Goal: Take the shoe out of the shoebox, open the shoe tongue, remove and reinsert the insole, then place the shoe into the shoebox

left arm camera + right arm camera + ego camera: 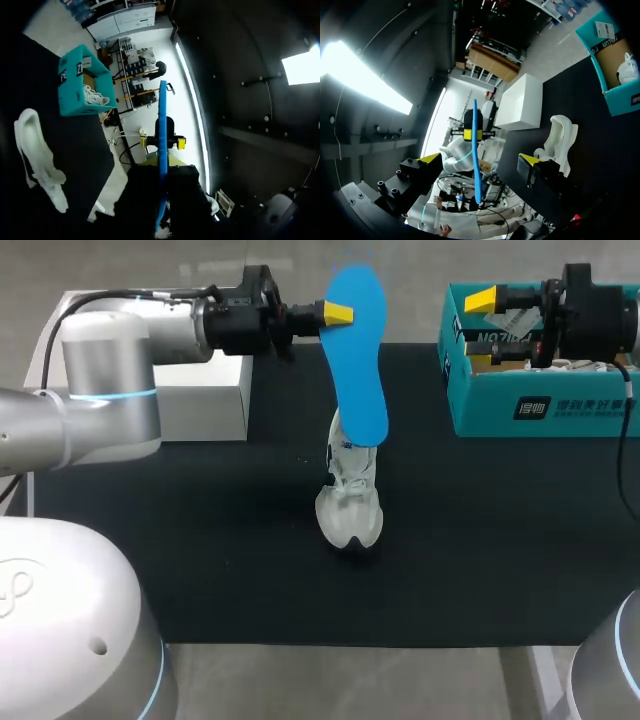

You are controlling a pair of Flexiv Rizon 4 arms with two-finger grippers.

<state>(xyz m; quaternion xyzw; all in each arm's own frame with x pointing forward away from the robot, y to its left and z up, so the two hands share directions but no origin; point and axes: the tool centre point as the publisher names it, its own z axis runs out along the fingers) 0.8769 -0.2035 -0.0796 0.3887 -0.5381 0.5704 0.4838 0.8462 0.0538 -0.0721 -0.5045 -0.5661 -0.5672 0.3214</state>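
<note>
Nearest the lens, the left gripper [345,315] is clamped on one long edge of the blue insole [360,350], which is held in the air over the white shoe [350,505]. The shoe rests on the black mat [200,540], well apart from the teal shoebox [540,410], over which the right gripper [482,330] hovers with fingers spread wide, holding nothing. Hazard: with the shoe unbraced and the insole pinched at one edge only, reinsertion may buckle or twist the insole, snag the tongue, or tip the shoe.
</note>
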